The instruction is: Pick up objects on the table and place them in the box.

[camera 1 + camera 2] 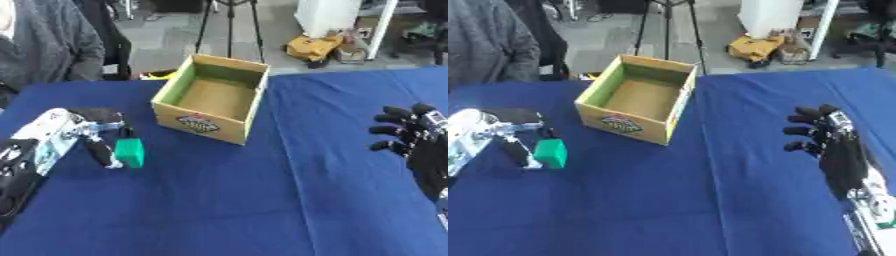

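Note:
A small green block [131, 152] is held above the blue table [262, 200], left of the open cardboard box [213, 97]. My left hand [87, 131] comes in from the left, its fingers and thumb curled round the block; a dark finger [99, 150] lies along the block's left side. The box looks empty inside. My right hand [833, 145] is at the right side of the table, fingers relaxed and slightly bent, holding nothing.
A person in a grey sweater [44, 45] sits behind the table's far left edge. Beyond the table are a tripod [229, 25] and yellow clutter [315, 47] on the floor. Blue cloth spreads between the box and my right hand.

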